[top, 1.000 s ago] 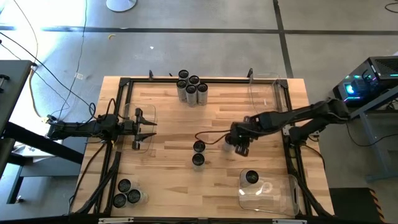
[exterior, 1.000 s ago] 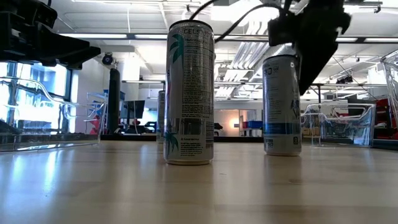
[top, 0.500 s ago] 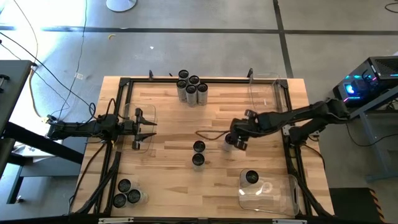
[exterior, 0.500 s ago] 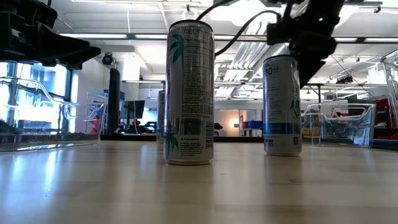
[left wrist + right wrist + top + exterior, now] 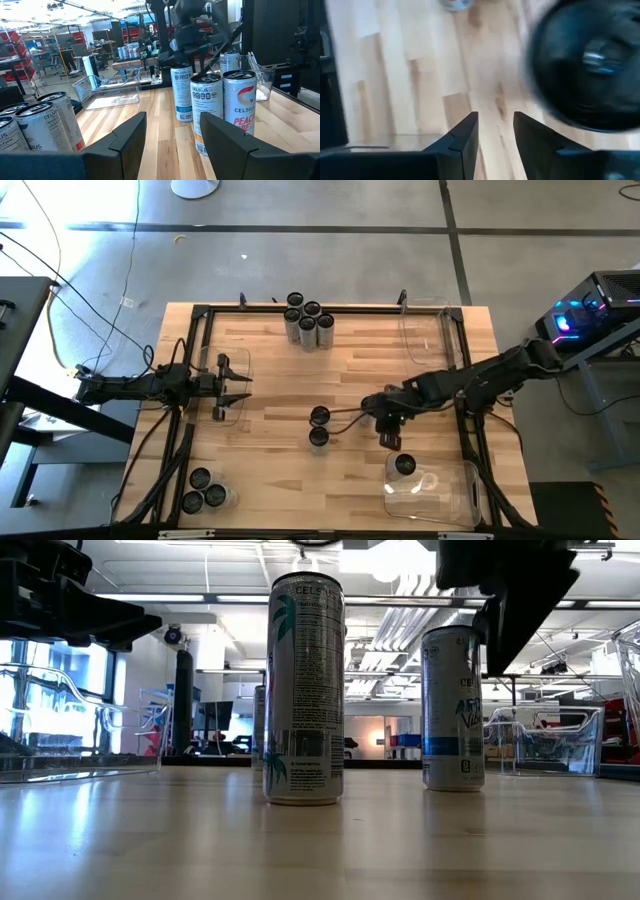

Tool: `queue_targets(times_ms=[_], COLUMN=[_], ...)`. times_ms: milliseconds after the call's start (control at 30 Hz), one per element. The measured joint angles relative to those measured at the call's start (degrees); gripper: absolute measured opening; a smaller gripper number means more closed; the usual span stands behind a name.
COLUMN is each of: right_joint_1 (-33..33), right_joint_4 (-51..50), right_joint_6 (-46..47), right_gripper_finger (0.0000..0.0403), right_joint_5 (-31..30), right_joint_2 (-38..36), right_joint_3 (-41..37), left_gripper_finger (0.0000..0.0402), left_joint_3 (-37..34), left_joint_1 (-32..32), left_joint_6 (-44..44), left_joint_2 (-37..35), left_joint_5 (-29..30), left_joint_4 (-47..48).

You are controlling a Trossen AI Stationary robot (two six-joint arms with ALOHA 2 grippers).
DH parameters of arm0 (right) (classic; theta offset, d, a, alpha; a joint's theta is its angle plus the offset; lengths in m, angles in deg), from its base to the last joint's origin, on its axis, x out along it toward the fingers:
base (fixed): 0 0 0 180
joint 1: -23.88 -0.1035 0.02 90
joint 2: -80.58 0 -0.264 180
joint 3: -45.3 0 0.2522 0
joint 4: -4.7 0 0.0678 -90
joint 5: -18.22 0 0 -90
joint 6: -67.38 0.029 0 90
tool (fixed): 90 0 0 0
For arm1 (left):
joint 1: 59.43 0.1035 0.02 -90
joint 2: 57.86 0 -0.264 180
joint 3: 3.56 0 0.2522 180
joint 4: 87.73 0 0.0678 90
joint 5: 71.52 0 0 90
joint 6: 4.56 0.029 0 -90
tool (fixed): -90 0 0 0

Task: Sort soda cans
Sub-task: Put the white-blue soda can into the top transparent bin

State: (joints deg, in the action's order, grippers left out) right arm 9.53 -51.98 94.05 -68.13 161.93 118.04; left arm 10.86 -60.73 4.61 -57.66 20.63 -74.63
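Two soda cans [image 5: 319, 426] stand upright mid-table, several more [image 5: 307, 320] at the far edge, three [image 5: 205, 491] at the near left corner, and one [image 5: 404, 465] inside the near right clear bin [image 5: 450, 492]. Another can [image 5: 453, 705] stands under my right arm and is hidden in the high view. My right gripper [image 5: 391, 440] slants down right beside that can's dark top [image 5: 587, 65]. It is open, with only bare wood between its fingers. My left gripper [image 5: 238, 387] waits level and open at the table's left side.
A clear bin [image 5: 232, 408] lies under my left gripper, and another [image 5: 425, 330] stands at the far right. A black frame [image 5: 465, 380] runs along the table's edges. Bare wood [image 5: 270, 470] lies between the middle cans and the near left corner.
My right gripper has swung toward the table's near edge, passing from the far side of the can under my arm toward the near right bin. It has tipped as it went. That can stays on its spot but shows a different part of its label now.
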Motion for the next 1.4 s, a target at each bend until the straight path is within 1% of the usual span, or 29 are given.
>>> queue_targets(times_ms=[100,133,200,300,367,433,467,567,700,767,800,900,1033,1200,1300,1400], right_joint_1=[-1.52,-1.79,-1.80,0.47,2.44,3.91,4.37,4.58,3.69,2.60,1.98,0.38,-1.10,-2.03,-0.43,0.68], right_joint_4=[-1.80,-3.61,-8.14,-12.91,-12.96,-10.70,-9.19,-5.78,-4.36,-4.36,-4.37,-5.24,-8.05,-8.53,-8.62,-8.26], right_joint_6=[0.57,1.11,2.67,5.25,5.76,3.95,2.56,0.31,1.75,2.43,2.83,3.99,7.14,7.39,6.43,5.09], right_gripper_finger=[0.0118,0.0118,0.0118,0.0118,0.0118,0.0118,0.0118,0.0118,0.0118,0.0118,0.0118,0.0118,0.0118,0.0122,0.0146,0.0192], right_joint_5=[-0.81,-2.94,-10.54,-21.72,-24.67,-24.27,-22.91,-17.28,-7.34,-3.94,-3.25,-3.97,-9.71,-15.33,-15.16,-14.44], right_joint_2=[-0.10,-0.11,-0.11,-0.11,-0.11,-0.11,-0.11,-0.11,-0.11,-0.11,-0.11,-0.11,-0.11,-0.11,-0.11,-0.11], right_joint_3=[0.00,0.00,0.00,0.00,0.00,0.00,0.00,0.00,0.00,0.00,0.00,0.00,0.00,0.00,0.00,-0.02], left_gripper_finger=[0.0179,0.0179,0.0179,0.0179,0.0179,0.0179,0.0179,0.0179,0.0179,0.0179,0.0179,0.0179,0.0179,0.0179,0.0179,0.0179], left_joint_3=[0.02,0.02,0.01,0.01,0.01,0.02,0.02,0.02,0.02,0.02,0.00,0.00,0.02,0.00,0.02,0.02], left_joint_1=[0.02,0.00,0.02,0.01,0.01,0.02,0.02,0.00,0.01,0.01,0.02,0.02,0.02,0.00,0.02,0.00], left_joint_6=[0.00,0.00,0.00,0.00,0.00,0.00,0.00,0.00,0.00,0.00,0.00,0.00,0.00,0.00,0.00,0.00], left_joint_2=[-0.01,0.01,0.00,0.00,-0.01,0.00,-0.01,0.01,0.01,-0.01,0.00,0.01,-0.01,-0.01,0.00,-0.01], left_joint_5=[0.00,0.00,0.00,0.00,0.00,0.00,0.00,0.00,0.00,0.00,0.00,0.00,0.00,0.00,0.00,0.00], left_joint_4=[0.00,0.00,-0.01,-0.02,0.00,-0.02,0.00,0.00,-0.01,-0.02,0.00,0.00,0.00,-0.02,-0.01,-0.02])
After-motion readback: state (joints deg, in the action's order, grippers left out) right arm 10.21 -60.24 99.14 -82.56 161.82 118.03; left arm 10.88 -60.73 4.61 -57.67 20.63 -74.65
